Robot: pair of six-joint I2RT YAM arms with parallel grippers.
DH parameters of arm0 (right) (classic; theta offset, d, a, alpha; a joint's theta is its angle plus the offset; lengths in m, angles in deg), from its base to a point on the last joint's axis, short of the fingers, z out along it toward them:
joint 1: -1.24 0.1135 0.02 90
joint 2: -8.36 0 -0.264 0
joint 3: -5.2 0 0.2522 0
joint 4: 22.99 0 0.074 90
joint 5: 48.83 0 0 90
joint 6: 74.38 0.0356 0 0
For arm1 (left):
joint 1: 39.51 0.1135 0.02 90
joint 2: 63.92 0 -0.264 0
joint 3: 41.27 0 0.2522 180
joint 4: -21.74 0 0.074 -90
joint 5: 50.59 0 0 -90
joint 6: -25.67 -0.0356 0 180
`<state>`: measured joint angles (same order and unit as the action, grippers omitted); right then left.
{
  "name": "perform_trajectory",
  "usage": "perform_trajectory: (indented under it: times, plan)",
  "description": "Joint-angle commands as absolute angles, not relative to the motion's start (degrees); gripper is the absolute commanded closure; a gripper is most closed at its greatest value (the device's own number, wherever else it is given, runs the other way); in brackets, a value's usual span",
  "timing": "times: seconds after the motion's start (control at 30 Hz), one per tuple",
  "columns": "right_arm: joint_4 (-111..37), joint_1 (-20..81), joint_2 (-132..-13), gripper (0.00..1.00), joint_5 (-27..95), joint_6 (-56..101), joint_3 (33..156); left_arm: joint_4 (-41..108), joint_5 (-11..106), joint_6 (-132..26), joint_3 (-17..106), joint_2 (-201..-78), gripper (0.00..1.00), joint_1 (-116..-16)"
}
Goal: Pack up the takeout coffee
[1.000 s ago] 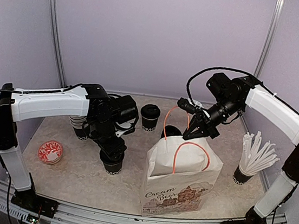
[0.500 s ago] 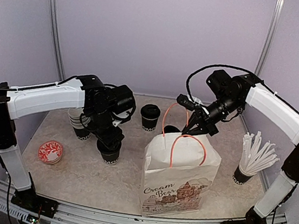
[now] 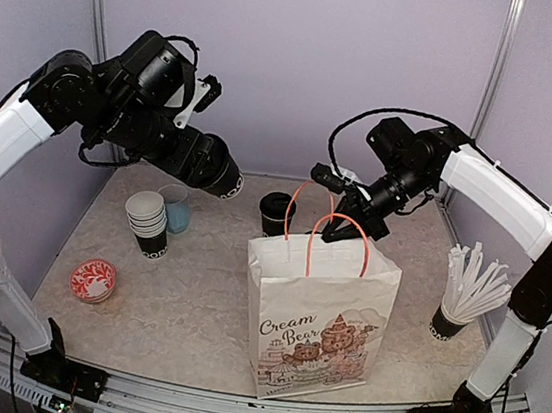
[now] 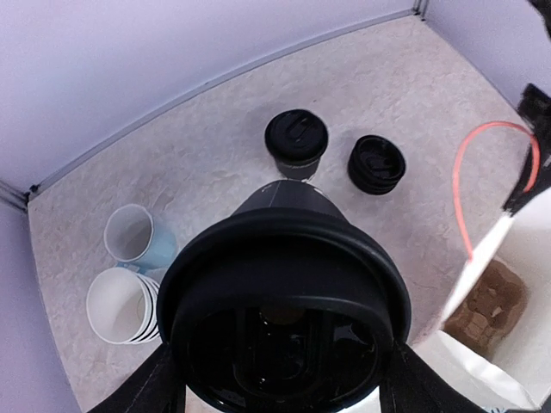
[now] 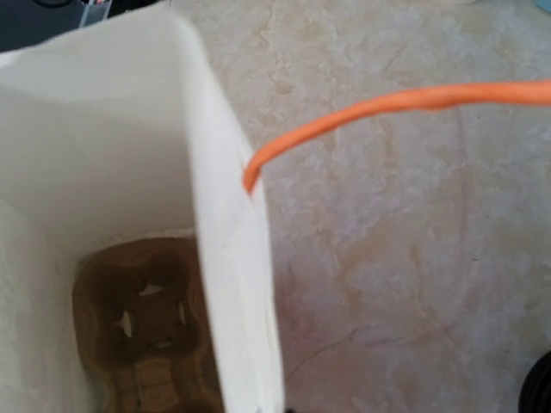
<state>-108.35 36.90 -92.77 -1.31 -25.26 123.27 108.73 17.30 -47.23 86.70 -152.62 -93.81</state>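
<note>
The marbled table (image 3: 171, 325) is being occupied near its middle by a white paper bag (image 3: 318, 313), standing upright with its mouth open. The bag's far rim is being met by the right gripper (image 3: 341, 231). That rim is being pinched between the closed fingers. At the bag's bottom a brown cup carrier (image 5: 146, 335) is being shown, with no cup seen in it. High to the bag's left, one takeout cup (image 4: 284, 310) is being clasped at its sides by the left gripper (image 3: 211, 163), tilted, lid towards the wrist camera. A second lidded cup (image 3: 277, 212) is being left standing behind the bag, with a stack of black lids near it. For the lowering to be done well, the held cup should be brought over the mouth, righted, steered clear of the orange handle (image 5: 387, 103), and seated in a carrier well before being released.
</note>
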Motion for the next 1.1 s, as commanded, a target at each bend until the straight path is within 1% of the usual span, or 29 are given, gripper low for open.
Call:
perform_trajectory:
  times: [0.0, 0.23, 0.73, 0.9, 1.07]
  plan:
    - [-109.0, 37.7, -93.1, 1.00, -1.2, -23.2, 126.1, 107.9, 17.9, -48.5, 90.6, -151.0, 0.36, -97.1]
    - [-109.5, 37.7, -93.5, 1.00, -5.1, -21.5, 130.0, 106.7, 21.1, -48.8, 94.2, -151.5, 0.37, -100.9]
    - [-108.2, 37.8, -95.6, 1.00, -5.2, -20.0, 129.1, 106.8, 30.6, -51.4, 94.6, -155.5, 0.40, -107.5]
    - [-107.5, 37.8, -95.2, 1.00, -5.1, -19.2, 129.6, 107.1, 30.8, -52.5, 94.2, -158.1, 0.40, -108.7]
    - [-107.7, 37.9, -94.6, 1.00, -6.7, -18.6, 130.7, 107.1, 28.5, -52.7, 94.4, -161.9, 0.40, -108.7]
